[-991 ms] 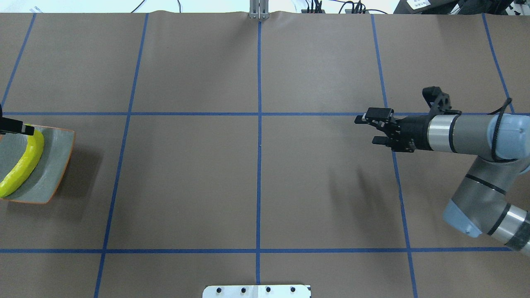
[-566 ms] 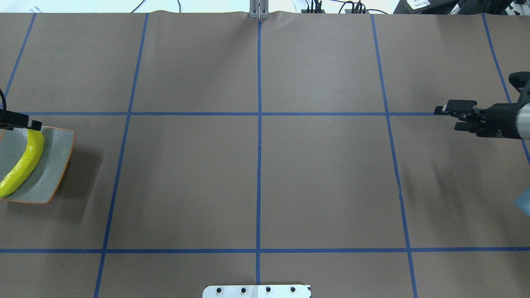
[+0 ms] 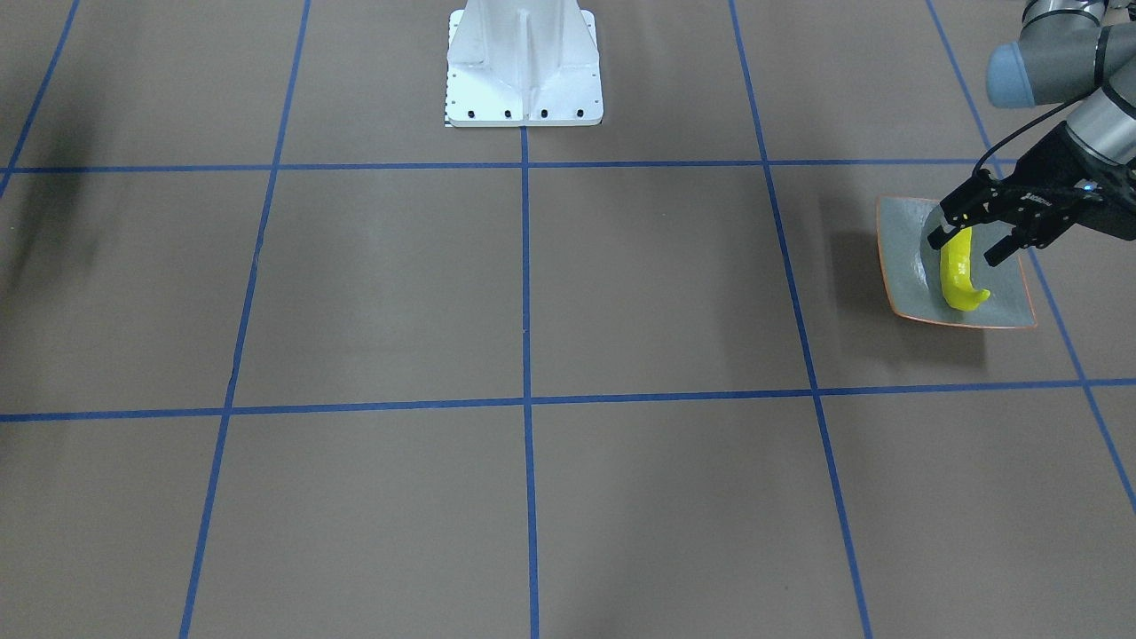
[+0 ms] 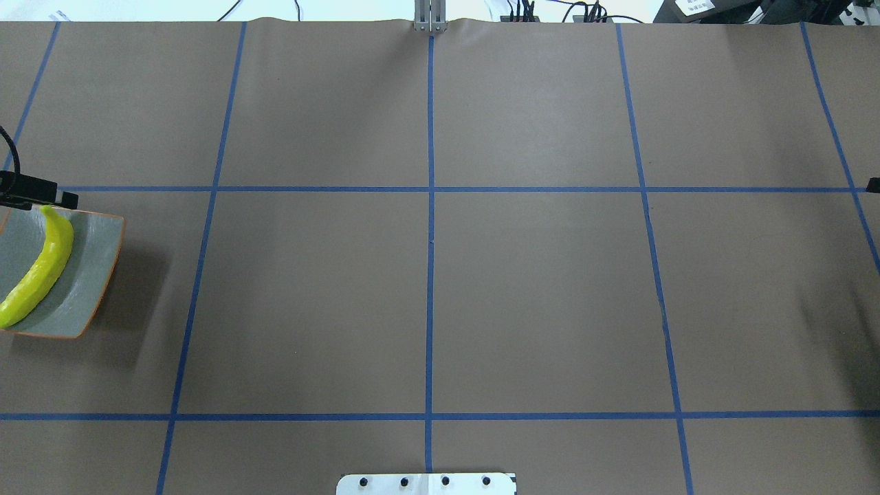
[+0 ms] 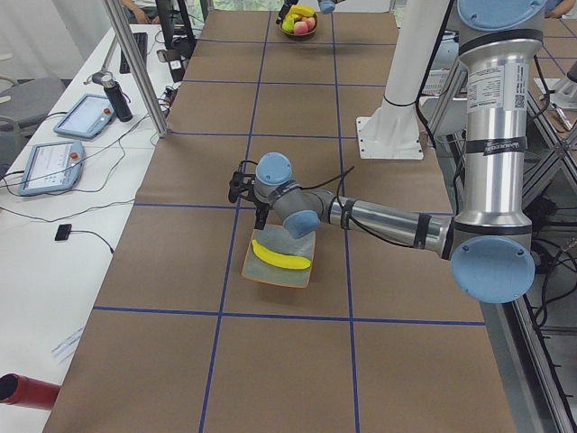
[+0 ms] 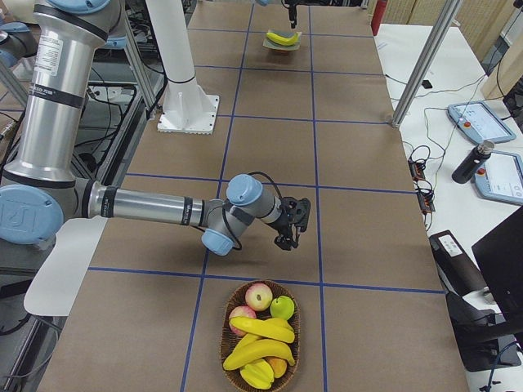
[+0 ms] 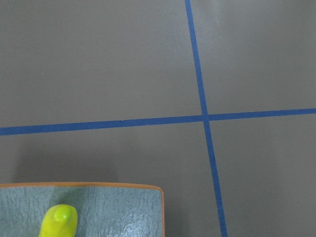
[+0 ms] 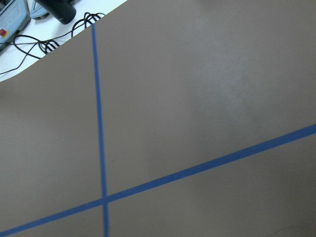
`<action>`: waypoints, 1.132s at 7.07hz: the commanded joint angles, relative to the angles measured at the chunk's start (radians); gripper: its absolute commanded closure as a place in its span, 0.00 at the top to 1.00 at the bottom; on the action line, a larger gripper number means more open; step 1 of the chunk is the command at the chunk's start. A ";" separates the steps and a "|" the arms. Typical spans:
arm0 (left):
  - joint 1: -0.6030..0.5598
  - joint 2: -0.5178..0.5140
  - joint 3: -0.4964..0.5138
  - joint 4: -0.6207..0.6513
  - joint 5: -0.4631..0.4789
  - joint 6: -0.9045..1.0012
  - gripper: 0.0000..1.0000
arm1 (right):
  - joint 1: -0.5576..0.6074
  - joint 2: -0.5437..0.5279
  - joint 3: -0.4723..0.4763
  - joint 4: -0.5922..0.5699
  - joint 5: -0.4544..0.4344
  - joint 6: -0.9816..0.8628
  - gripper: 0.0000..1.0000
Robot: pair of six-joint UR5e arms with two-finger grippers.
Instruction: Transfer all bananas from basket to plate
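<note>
Left end effector [image 3: 965, 249] open wide over banana [image 3: 957, 280] end, no grip. Right end effector [image 6: 288, 239]: open. Banana lies curved on plate [image 3: 901, 266].

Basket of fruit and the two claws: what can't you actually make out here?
Basket: only in the two side views; overlapping bananas hide their count.
Right gripper: small there, cropped at the overhead edge, but open.
Plate: cut off by the overhead view's left edge.
Plate's banana: left wrist view's bottom edge shows only its tip.
</note>
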 commanded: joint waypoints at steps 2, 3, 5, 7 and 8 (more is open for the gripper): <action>0.003 -0.007 0.022 -0.007 0.002 0.000 0.99 | 0.251 -0.080 -0.086 -0.084 0.118 -0.363 0.98; 0.005 -0.009 0.024 -0.010 0.002 0.000 0.99 | 0.302 -0.094 -0.155 -0.081 0.125 -0.479 0.98; 0.005 -0.007 0.024 -0.013 0.003 0.001 0.99 | 0.362 -0.104 -0.238 -0.076 0.172 -0.583 0.98; 0.005 -0.007 0.018 -0.017 0.003 0.001 0.99 | 0.362 -0.104 -0.300 -0.066 0.175 -0.585 0.94; 0.005 -0.006 0.016 -0.017 0.003 0.001 0.99 | 0.362 -0.101 -0.309 -0.066 0.172 -0.585 0.93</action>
